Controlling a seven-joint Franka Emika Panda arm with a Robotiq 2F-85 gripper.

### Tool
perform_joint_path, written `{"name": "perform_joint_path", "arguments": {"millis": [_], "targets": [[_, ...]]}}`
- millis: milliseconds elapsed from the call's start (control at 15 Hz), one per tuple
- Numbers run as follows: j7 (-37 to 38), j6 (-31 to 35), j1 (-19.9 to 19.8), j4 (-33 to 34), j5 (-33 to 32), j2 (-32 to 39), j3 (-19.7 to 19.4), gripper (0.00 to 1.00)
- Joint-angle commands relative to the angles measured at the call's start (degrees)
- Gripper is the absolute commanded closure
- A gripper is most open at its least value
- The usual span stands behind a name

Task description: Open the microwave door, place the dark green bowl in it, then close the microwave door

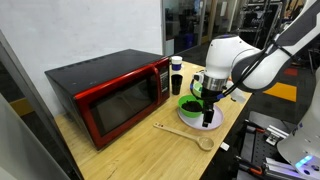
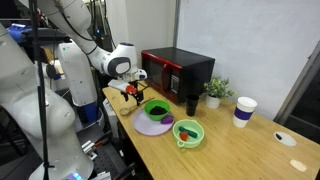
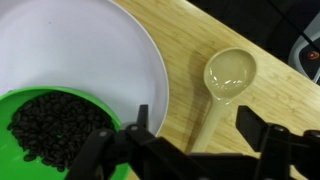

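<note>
Closest to us, along the bottom of the wrist view, the gripper (image 3: 195,135) shows only as dark fingers (image 3: 141,118) and linkage, cut off by the frame edge. The jaws stand wide apart with nothing clamped between them. Behind the gap we see the handle of a wooden spoon (image 3: 228,78) running down and out of sight, its pale scoop lying on the wooden table (image 3: 270,40). Left of the spoon lies a pale plate (image 3: 90,40), and on it sits the dark green bowl (image 3: 55,125), only partly in frame and filled with something dark and grainy that we cannot identify. In an exterior view the same bowl (image 2: 156,108) sits on the plate just below and beside the gripper (image 2: 130,90), whose fingers are too small there for us to judge. A lime-green bowl (image 2: 188,132) rests beside the plate, and a black cup (image 2: 191,104) stands in front of the microwave (image 2: 178,70). In an exterior view the microwave door (image 1: 125,103) lies flush with the red front, closed, its dark window showing us nothing of the inside. The arm's white body blocks part of the plate in that view, but we can still make out the dark bowl there.
</note>
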Motion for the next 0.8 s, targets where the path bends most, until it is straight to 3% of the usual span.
{"name": "perform_joint_path", "arguments": {"millis": [0, 200, 400, 667, 733], "targets": [[0.4, 2.2, -1.0, 0.0, -3.3, 3.1, 0.9, 0.41], [2.0, 2.7, -1.6, 0.0, -6.6, 4.9, 1.2, 0.61], [4.1, 3.7, -2.1, 0.0, -10.0, 6.9, 1.3, 0.65], [7.5, 5.3, -2.9, 0.0, -15.7, 9.5, 1.4, 0.48], [8.5, 5.7, -3.0, 0.0, -17.2, 10.0, 1.3, 0.50]]}}
